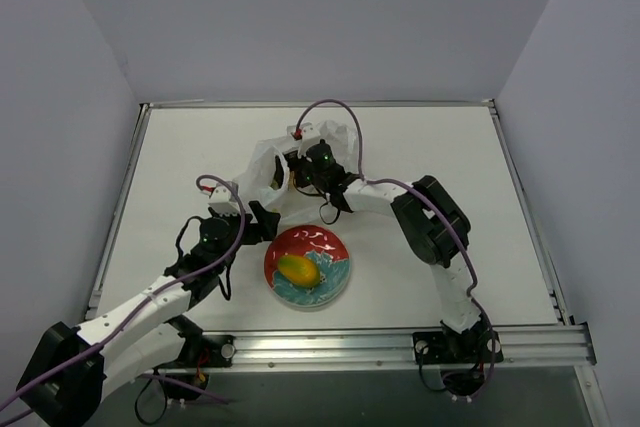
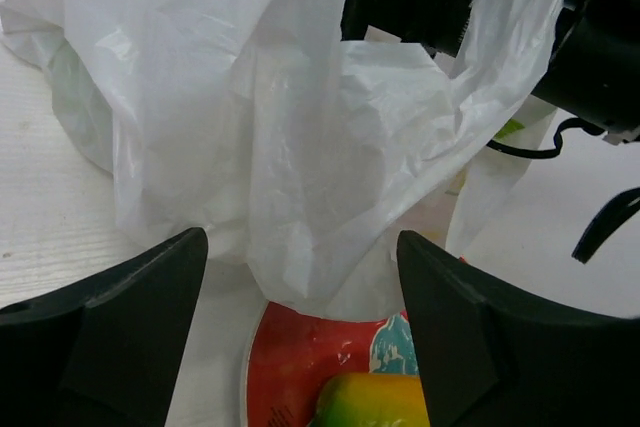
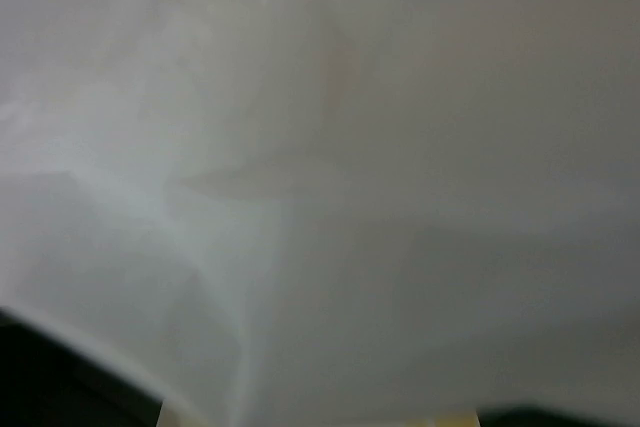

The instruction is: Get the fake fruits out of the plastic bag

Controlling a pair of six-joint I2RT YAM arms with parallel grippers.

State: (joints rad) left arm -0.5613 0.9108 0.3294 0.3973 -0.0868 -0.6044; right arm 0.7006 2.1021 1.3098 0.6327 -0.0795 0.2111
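The plastic bag lies crumpled at the table's middle, behind the plate; in the left wrist view its white film fills most of the frame. One fake fruit, the yellow-orange-green mango, lies on the red and teal plate; its top shows in the left wrist view. A yellowish bit shows in the bag's mouth. My left gripper is open and empty, just short of the bag's near edge and above the plate's rim. My right gripper reaches into the bag; its wrist view shows mostly blurred film, with the fingers' dark edges at the bottom corners.
The right arm's black gripper and a cable reach over the bag from the right. A metal rail runs along the table's near edge. Grey walls close in the table on three sides.
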